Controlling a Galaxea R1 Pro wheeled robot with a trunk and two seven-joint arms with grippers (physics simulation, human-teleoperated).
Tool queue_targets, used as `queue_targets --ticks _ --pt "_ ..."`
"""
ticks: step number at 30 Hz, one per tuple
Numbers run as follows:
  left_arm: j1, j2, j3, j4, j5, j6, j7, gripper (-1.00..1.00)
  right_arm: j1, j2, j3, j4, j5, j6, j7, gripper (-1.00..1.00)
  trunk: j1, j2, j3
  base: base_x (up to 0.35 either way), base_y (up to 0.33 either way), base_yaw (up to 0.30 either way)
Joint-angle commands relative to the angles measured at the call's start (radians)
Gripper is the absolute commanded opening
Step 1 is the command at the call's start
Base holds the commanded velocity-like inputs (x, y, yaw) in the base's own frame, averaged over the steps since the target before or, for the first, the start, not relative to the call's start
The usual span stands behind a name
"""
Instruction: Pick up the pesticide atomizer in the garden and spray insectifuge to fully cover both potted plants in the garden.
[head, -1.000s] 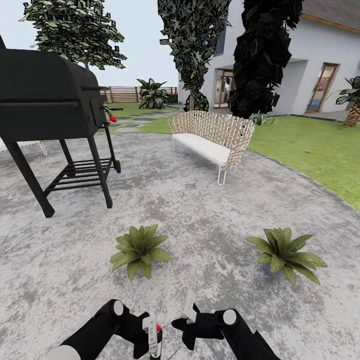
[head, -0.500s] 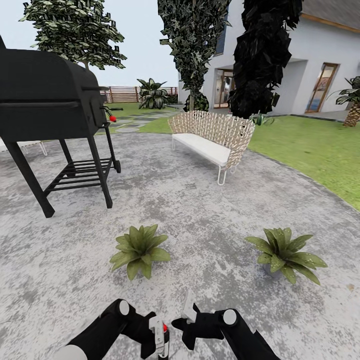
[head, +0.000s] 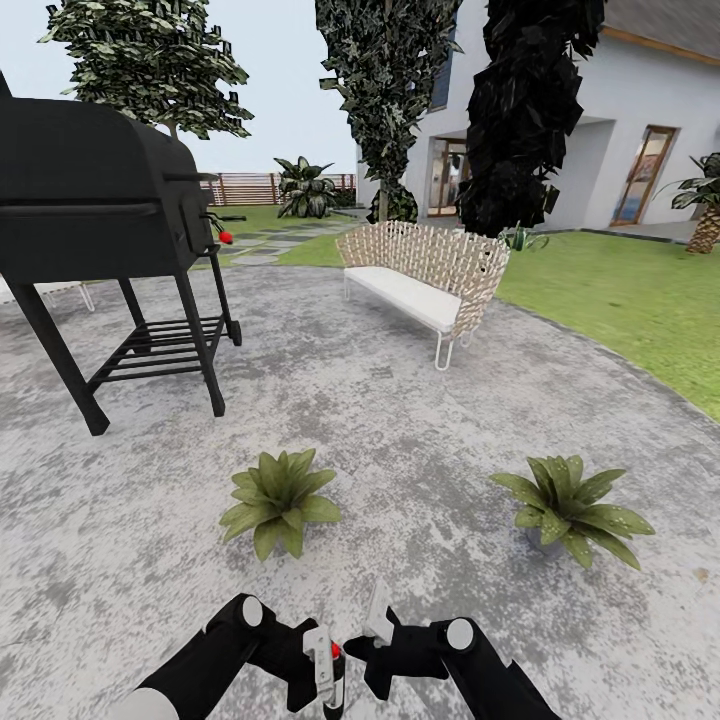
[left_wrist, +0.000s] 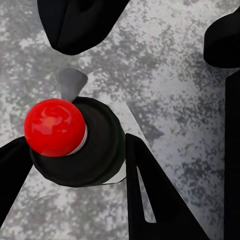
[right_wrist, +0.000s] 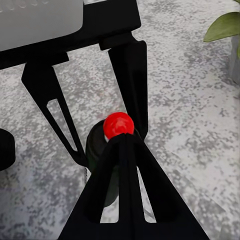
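My left gripper (head: 325, 682) is shut on the pesticide atomizer (head: 330, 668), a dark bottle with a white head and red tip, low over the stone patio (head: 420, 420). In the left wrist view the red-tipped atomizer (left_wrist: 75, 145) sits between the two black fingers (left_wrist: 150, 195). My right gripper (head: 358, 645) is shut and empty, its tip almost touching the bottle. The right wrist view has that tip (right_wrist: 122, 142) just before the atomizer (right_wrist: 118, 125). Two potted plants stand ahead, one at left (head: 280, 500) and one at right (head: 572, 510).
A black grill (head: 100, 210) on legs stands at the far left of the patio. A wicker bench (head: 425, 270) with a white cushion sits further back. Lawn (head: 620, 290), trees and a white house (head: 640, 130) lie beyond.
My left gripper has carried the atomizer to the right, close up to the right gripper's tip. The right arm and the plants have stayed put.
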Motion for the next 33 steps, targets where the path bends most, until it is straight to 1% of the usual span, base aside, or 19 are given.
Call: queue_targets --ticks 1,7,13,22,25,27,29,31,32,33 --pt "0.000 0.000 -0.001 -0.002 -0.003 0.003 -0.003 -1.00 -0.001 0.000 -0.001 -0.001 0.011 -0.009 0.001 -1.00 0.000 0.000 -0.001 0.000 0.000 0.000" --pt "0.000 -0.002 0.000 -0.003 0.000 0.003 -0.004 -1.00 0.000 0.000 -0.001 -0.001 0.011 -0.008 0.001 -1.00 0.000 0.000 -0.001 0.000 0.000 0.000" --pt "0.000 -0.010 0.000 -0.002 0.000 0.003 -0.004 -1.00 -0.001 0.000 -0.002 0.000 0.011 -0.008 0.001 -1.00 0.000 0.000 -0.001 0.000 0.000 0.000" --pt "0.000 -0.010 -0.001 -0.002 -0.002 0.003 -0.004 -1.00 0.000 0.000 -0.003 0.000 0.011 -0.008 0.001 -1.00 0.000 0.000 -0.001 0.000 0.000 0.000" --pt "0.000 -0.005 -0.002 0.006 -0.007 0.005 -0.002 -1.00 -0.001 0.000 -0.003 0.000 0.011 -0.008 0.001 -1.00 0.000 0.000 -0.001 0.000 0.000 0.000" --pt "0.001 0.005 -0.001 0.012 -0.009 0.007 0.000 -1.00 0.000 0.000 -0.003 0.001 0.011 -0.008 0.001 -1.00 0.000 0.000 -0.001 0.000 0.000 0.000" --pt "0.002 0.023 0.000 0.013 -0.009 0.009 0.002 -1.00 -0.001 0.000 -0.002 0.003 0.011 -0.008 0.000 -1.00 0.000 0.000 -0.001 0.000 0.000 0.000" --pt "0.003 0.059 0.000 0.015 -0.010 0.010 0.005 -1.00 -0.001 0.000 -0.001 0.003 0.011 -0.008 0.001 -1.00 0.000 0.000 -0.001 0.000 0.000 0.000" --pt "0.004 0.072 0.000 0.015 -0.009 0.011 0.005 -1.00 0.000 0.000 -0.001 0.003 0.012 -0.008 0.001 -1.00 0.000 0.000 -0.001 0.000 0.000 0.000" --pt "0.006 0.092 0.000 0.015 -0.009 0.011 0.006 -1.00 0.000 0.000 -0.001 0.004 0.012 -0.008 0.001 -1.00 0.000 0.000 -0.001 0.000 0.000 0.000"
